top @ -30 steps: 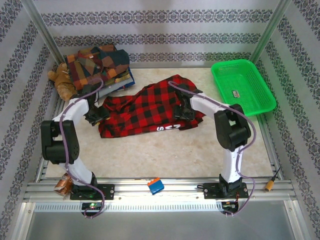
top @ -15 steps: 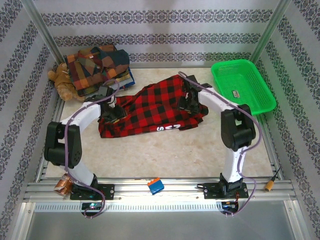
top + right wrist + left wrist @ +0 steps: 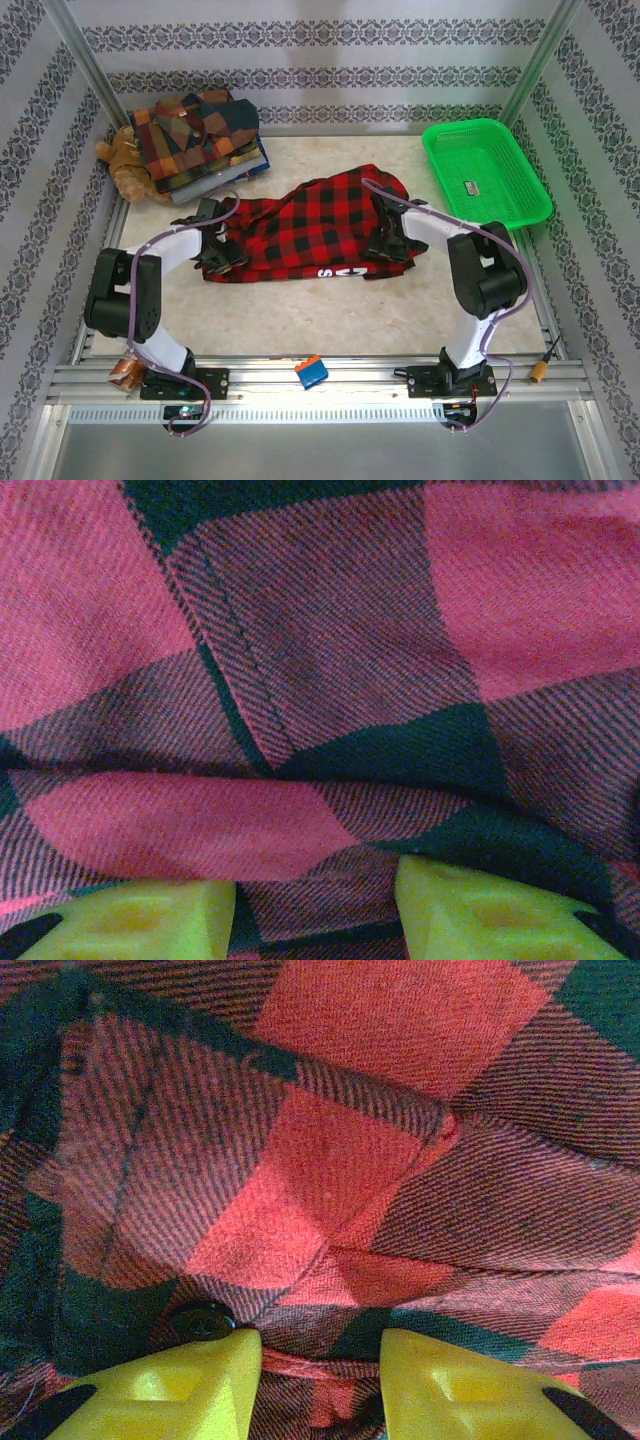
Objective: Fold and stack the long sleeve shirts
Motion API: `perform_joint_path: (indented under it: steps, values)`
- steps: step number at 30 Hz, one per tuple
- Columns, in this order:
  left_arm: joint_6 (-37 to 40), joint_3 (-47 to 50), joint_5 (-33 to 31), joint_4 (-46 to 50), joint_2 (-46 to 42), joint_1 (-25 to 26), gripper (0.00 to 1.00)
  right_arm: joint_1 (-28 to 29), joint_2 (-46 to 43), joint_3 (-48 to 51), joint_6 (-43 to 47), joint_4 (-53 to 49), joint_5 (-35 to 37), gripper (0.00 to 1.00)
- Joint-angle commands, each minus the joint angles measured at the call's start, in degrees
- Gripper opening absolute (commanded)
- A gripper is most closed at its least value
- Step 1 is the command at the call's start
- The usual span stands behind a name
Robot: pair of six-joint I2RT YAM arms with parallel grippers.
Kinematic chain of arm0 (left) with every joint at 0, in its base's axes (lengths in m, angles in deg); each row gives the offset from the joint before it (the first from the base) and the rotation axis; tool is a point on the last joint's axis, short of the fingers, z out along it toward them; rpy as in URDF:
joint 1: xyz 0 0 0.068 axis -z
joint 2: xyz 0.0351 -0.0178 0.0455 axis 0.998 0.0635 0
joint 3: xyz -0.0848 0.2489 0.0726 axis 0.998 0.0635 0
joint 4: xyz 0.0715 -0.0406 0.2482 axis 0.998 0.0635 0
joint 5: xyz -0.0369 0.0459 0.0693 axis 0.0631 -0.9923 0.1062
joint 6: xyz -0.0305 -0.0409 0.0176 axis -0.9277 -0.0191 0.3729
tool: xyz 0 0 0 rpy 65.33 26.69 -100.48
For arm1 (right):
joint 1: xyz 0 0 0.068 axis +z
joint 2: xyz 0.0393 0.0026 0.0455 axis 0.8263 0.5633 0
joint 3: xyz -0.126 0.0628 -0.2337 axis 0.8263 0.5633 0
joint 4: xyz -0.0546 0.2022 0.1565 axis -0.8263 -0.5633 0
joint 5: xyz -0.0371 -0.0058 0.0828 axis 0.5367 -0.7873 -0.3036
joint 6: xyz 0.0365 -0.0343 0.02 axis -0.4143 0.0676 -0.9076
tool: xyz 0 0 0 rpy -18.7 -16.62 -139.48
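- The left fingers (image 3: 205, 1375) stand partly apart, pressed down into red-and-black flannel, with a ridge of hem lying in the gap beside a dark button (image 3: 203, 1320). I cannot tell whether they are pinching it.
- The right fingers (image 3: 480, 910) are likewise parted over a soft fold of the same cloth, and I cannot tell whether they have a grip on it either.
- The red-and-black shirt (image 3: 310, 225) lies crumpled and spread across the middle of the table (image 3: 330, 310). The left fingers are at its left end and the right fingers at its right end, and white lettering (image 3: 335, 271) shows along the near edge.
- The cloth looks light, limp and not slippery. It will likely sag and bunch wherever it is unsupported, so two matching points on a seam or hem seem the best places to take hold, with both layers pinched together.
- The folded shirts (image 3: 200, 135) sit stacked in the far left corner, touching the teddy bear (image 3: 120, 160).
- The green basket (image 3: 485, 170) is far right, well apart from the shirt.
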Motion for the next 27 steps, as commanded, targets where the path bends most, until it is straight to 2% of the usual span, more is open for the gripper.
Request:
perform_joint_path:
  steps: [1, 3, 5, 8, 12, 16, 20, 23, 27]
  values:
    - [0.19, 4.57, -2.51, 3.27, -3.31, -0.44, 0.40, 1.86, -3.39, 4.71, -3.15, -3.20, 3.85, 0.49]
    - [-0.22, 6.02, -1.56, 4.10, -6.95, -0.46, 0.43, 3.28, -6.09, 6.95, -4.71, -3.63, 3.56, 0.51]
    - [-0.93, 6.13, 0.46, 4.84, -11.04, -0.34, 0.52, 4.08, -10.12, 8.76, -6.40, -3.97, 3.16, 0.54]
    - [-2.91, 3.48, 4.37, 6.10, -16.48, 0.15, 0.58, 3.89, -16.94, 8.93, -6.21, -4.34, 2.69, 0.62]
    - [-3.38, -3.61, 6.94, 8.90, -18.38, 1.46, 0.62, -0.64, -22.08, 3.30, -0.35, -5.95, -0.50, 0.70]
    - [-3.01, -9.72, 10.72, 8.69, -17.12, 4.24, 0.62, -6.86, -22.33, -3.87, 5.23, -11.80, -2.96, 0.72]
    - [-2.51, -13.24, 16.16, 3.22, -14.76, 12.06, 0.63, -10.40, -25.63, -0.81, 4.72, -16.16, -4.28, 0.71]
    - [1.19, -15.69, 15.69, 0.23, -11.35, 20.71, 0.65, -12.89, -29.31, 7.01, 2.84, -15.91, -5.12, 0.70]
    - [6.77, -20.54, 14.51, -0.20, -4.32, 29.45, 0.65, -17.95, -31.80, 13.76, 0.52, -15.19, -6.22, 0.68]
